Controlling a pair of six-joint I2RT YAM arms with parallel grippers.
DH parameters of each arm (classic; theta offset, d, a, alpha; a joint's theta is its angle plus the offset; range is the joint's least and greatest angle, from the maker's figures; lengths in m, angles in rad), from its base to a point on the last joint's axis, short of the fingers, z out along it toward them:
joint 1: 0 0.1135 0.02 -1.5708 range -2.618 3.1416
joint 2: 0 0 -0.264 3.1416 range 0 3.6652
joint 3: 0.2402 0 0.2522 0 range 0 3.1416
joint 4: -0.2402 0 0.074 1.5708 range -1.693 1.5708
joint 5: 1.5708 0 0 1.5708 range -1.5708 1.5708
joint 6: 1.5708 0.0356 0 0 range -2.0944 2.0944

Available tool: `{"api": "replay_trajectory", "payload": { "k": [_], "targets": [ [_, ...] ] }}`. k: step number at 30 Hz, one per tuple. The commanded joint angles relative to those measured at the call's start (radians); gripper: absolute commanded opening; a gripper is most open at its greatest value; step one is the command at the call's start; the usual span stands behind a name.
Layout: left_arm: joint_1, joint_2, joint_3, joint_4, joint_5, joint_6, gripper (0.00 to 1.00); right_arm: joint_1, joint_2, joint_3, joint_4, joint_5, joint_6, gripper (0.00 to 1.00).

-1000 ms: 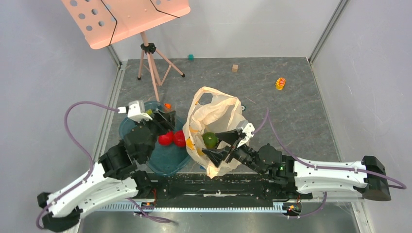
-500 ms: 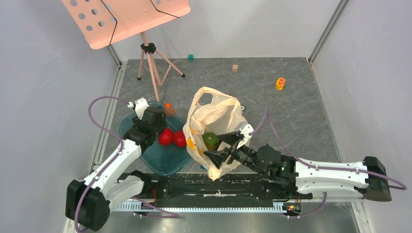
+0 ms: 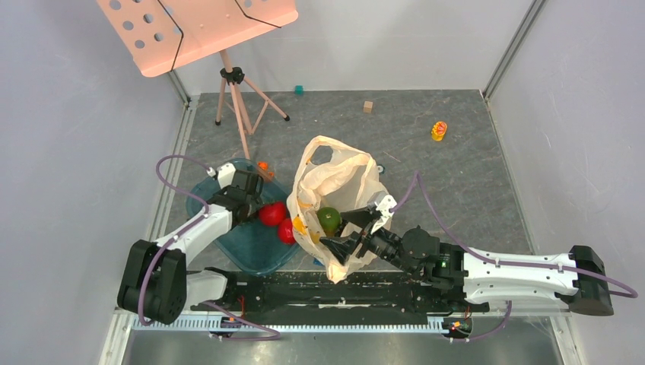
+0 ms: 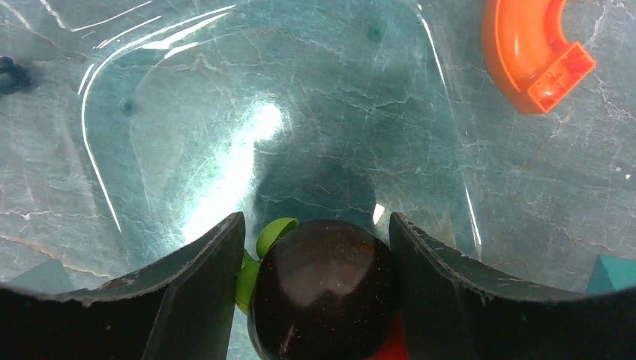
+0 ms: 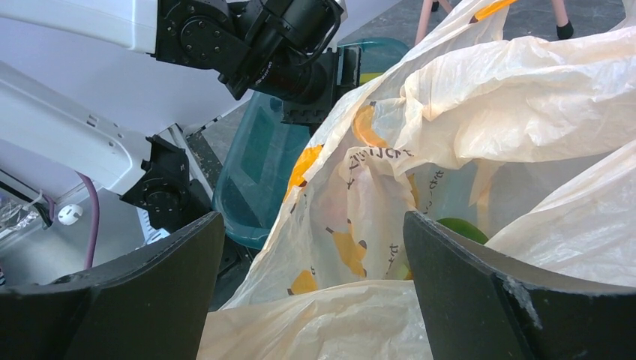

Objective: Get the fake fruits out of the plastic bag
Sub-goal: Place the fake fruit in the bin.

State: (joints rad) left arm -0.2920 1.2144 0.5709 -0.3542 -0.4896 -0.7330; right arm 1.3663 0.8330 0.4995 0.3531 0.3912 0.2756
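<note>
The peach-beige plastic bag (image 3: 338, 186) stands open mid-table and fills the right wrist view (image 5: 465, 112). A green round fruit (image 3: 328, 220) lies inside it (image 5: 461, 229). Two red apple balls (image 3: 271, 214) (image 3: 287, 230) lie in the teal tray (image 3: 251, 255), touching each other. My left gripper (image 3: 258, 204) is low over the tray with its jaws apart on either side of a dark fruit. That fruit is brown-purple, and a slit with its green leaf shows at the left finger. My right gripper (image 3: 338, 232) is open and empty at the bag's near side (image 5: 311, 225). No grapes show.
An orange curved toy piece (image 3: 262, 165) lies just beyond the tray (image 4: 529, 52). A music stand on a tripod (image 3: 236, 99) stands at the back left. A teal block (image 3: 299, 90), a wooden block (image 3: 368, 106) and a yellow-orange toy (image 3: 439, 131) lie at the back.
The left arm has folded back toward its base while its gripper stayed over the tray. The two red apples shifted right and nearer. The right gripper and the bag barely moved.
</note>
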Motion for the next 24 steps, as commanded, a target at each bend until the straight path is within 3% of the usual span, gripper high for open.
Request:
{"api": "replay_trajectory", "payload": {
  "k": [1,6,9,16,20,24],
  "targets": [
    [0.005,0.010,0.006,0.054,0.010,-0.046,0.71,0.002,-0.013,0.010,0.002,0.018,-0.013,0.91],
    [0.007,0.001,0.008,0.040,0.011,-0.045,0.93,0.002,-0.007,0.039,-0.063,0.060,0.005,0.92],
    [0.007,-0.005,0.010,0.028,0.019,-0.043,0.99,0.002,-0.002,0.071,-0.115,0.084,0.022,0.92],
    [0.007,-0.087,0.052,-0.035,0.064,-0.040,1.00,0.000,0.026,0.179,-0.260,0.163,0.052,0.87],
    [0.007,-0.191,0.091,-0.091,0.083,-0.037,1.00,-0.027,0.112,0.285,-0.414,0.165,0.062,0.79],
    [0.005,-0.307,0.133,-0.111,0.162,-0.025,1.00,-0.037,0.142,0.321,-0.466,0.162,0.063,0.80]
  ]
}}
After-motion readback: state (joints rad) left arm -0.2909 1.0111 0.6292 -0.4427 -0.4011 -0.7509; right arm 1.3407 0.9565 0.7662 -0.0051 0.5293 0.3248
